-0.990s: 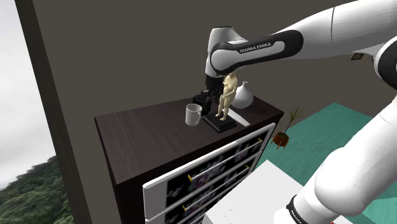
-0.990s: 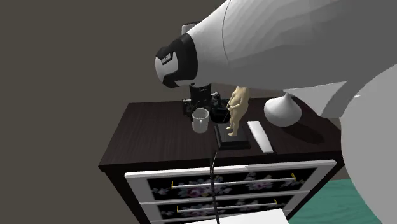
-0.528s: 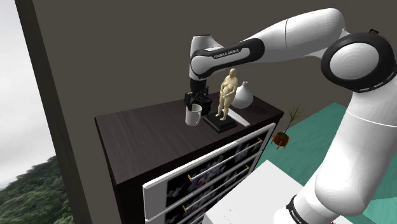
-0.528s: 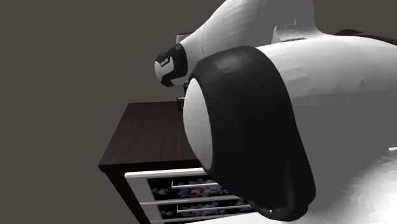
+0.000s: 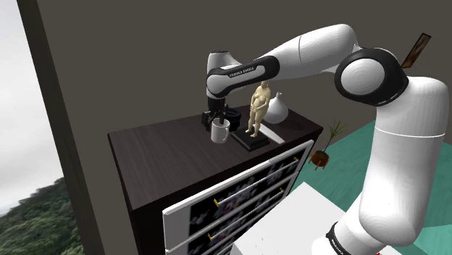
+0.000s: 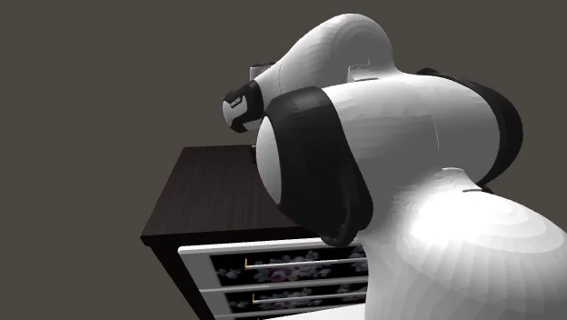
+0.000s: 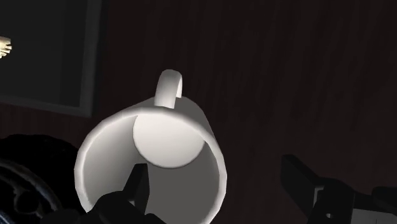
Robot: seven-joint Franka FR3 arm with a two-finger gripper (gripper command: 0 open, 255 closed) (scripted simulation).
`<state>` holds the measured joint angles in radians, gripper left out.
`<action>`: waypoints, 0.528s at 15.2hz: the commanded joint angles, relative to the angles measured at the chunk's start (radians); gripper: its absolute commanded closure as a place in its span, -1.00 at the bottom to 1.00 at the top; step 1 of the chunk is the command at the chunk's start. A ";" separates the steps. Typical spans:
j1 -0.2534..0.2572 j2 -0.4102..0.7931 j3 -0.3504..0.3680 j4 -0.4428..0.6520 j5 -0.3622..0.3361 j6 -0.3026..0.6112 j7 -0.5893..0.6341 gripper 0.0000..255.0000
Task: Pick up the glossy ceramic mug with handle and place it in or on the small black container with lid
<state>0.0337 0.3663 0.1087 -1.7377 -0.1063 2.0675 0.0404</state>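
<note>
Directly above mug (image 5: 220, 132) hangs gripper (image 5: 217, 122), pointing down, fingers spread wide, nothing clasped. Mug white, upright, mouth up, on dark dresser (image 5: 159, 156) top, just beside figurine (image 5: 259, 107). Wrist view: one finger (image 7: 137, 184) over mug's open mouth, other outside, well apart from wall; one side of rim lies between them. Cannot tell whether inner finger touches mug. Handle (image 7: 169, 89) points away from both fingers. Black container (image 7: 22, 188) just beside mug, on inner finger's side.

- white glossy mug (image 5: 220, 131), upright and empty, sitting on the dark cabinet top (image 5: 159, 156)
- little black round container (image 7: 22, 184), just beside the mug
</note>
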 commanded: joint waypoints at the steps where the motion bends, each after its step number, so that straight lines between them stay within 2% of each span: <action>1: 0.000 0.010 -0.001 -0.011 -0.002 0.021 0.001 -1.00; 8: -0.001 0.018 -0.002 -0.021 -0.004 0.039 0.002 -1.00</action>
<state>0.0331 0.3844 0.1068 -1.7583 -0.1100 2.1065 0.0428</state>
